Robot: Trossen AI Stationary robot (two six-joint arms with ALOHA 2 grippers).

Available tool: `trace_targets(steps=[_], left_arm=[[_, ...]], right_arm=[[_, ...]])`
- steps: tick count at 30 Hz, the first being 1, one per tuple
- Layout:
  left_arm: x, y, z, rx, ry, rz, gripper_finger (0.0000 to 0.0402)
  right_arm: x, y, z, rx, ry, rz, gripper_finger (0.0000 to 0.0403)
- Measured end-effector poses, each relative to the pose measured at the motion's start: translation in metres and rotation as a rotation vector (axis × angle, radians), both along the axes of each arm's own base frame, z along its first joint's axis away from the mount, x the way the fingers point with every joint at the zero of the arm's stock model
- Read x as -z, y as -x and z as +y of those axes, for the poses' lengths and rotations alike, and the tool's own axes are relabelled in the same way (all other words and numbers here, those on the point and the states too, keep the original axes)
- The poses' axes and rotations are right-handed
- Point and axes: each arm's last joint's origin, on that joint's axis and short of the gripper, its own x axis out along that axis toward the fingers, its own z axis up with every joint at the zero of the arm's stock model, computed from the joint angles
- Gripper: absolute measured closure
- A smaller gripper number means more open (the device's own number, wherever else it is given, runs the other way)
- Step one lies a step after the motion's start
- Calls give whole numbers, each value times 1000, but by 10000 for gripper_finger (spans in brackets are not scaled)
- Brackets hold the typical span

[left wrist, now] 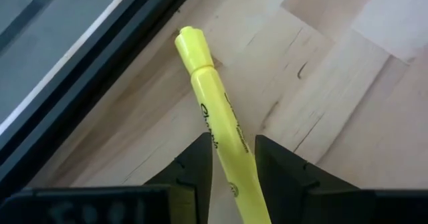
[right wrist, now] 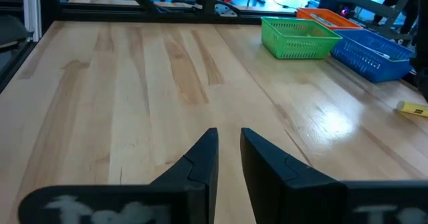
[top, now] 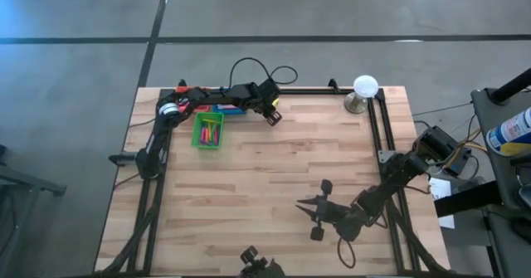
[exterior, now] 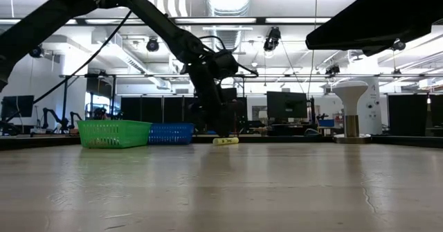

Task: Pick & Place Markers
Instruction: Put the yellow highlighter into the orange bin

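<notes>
jaws of left gripper [left wrist: 234, 167] straddle a yellow marker [left wrist: 214, 127] lying on the tabletop [top: 274, 187], 12 o'clock edge, ungripped; green bin [top: 208, 131] holds several markers; right gripper [right wrist: 229, 154] idles at 5 o'clock, jaws narrowly parted, empty.

Wooden table [top: 274, 195] — green bin [top: 208, 131], blue bin [exterior: 172, 133] beside it, white-domed stand [top: 363, 91] at far corner

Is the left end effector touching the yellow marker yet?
Cannot tell. The left wrist view shows the yellow marker lying between the left end effector fingers, but neither contact nor a clear gap is plain.
</notes>
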Motion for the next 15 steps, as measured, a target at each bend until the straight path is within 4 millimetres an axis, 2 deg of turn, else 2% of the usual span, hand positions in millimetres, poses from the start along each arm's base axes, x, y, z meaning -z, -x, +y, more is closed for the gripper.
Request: trace_targets(steps=[11,15], left_arm=[[22,13,3,-8,22,21,293],[24,14,2,19,18,32,302]], right_arm=[[0,0,0,0,0,0,344],[0,0,0,0,0,0,344]])
